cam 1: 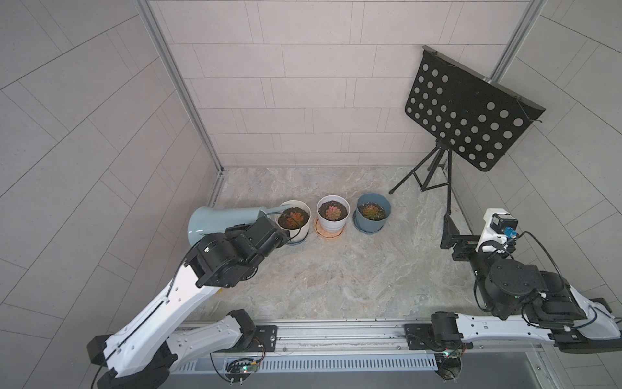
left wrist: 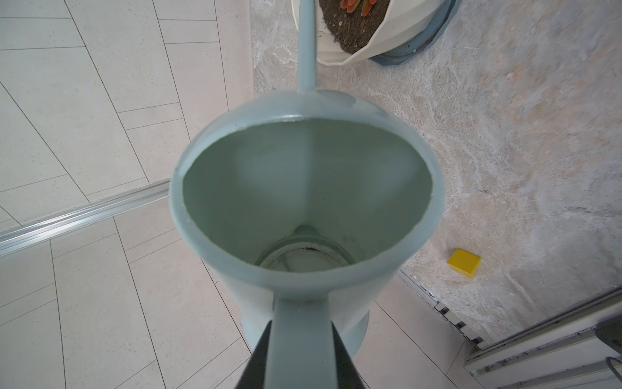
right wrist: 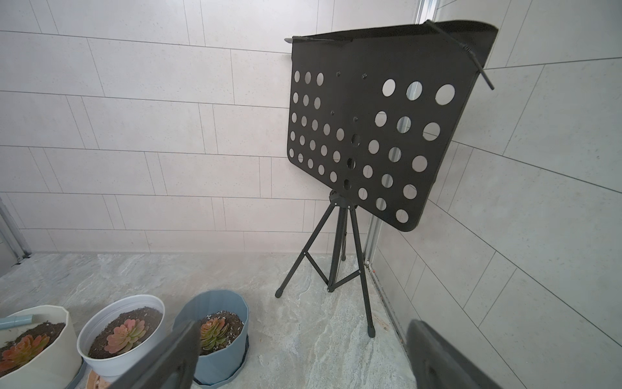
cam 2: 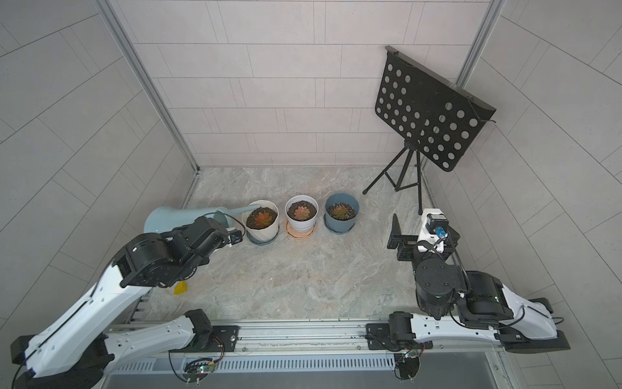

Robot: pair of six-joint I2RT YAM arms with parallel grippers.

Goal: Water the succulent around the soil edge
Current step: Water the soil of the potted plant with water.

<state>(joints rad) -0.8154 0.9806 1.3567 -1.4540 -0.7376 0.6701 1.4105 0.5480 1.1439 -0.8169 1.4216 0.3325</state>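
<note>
A pale blue watering can (cam 1: 218, 222) (left wrist: 303, 188) hangs tipped toward the pots. My left gripper (left wrist: 300, 340) is shut on its handle, with a black finger on each side. The thin spout (cam 2: 247, 209) (left wrist: 306, 50) reaches over the rim of the white faceted pot (cam 1: 299, 232), and its tip (right wrist: 16, 321) is above the soil edge. The orange-red succulent (cam 1: 294, 218) (cam 2: 262, 218) sits in the middle of that soil. No water stream shows. My right gripper (right wrist: 303, 340) (cam 1: 452, 232) is open and empty at the right, away from the pots.
A round white pot (cam 1: 333, 222) on a tan saucer and a blue pot (cam 1: 372, 222), each with a succulent, stand right of the faceted pot. A black perforated music stand (cam 1: 471, 114) fills the back right corner. A yellow block (cam 2: 180, 288) lies under my left arm.
</note>
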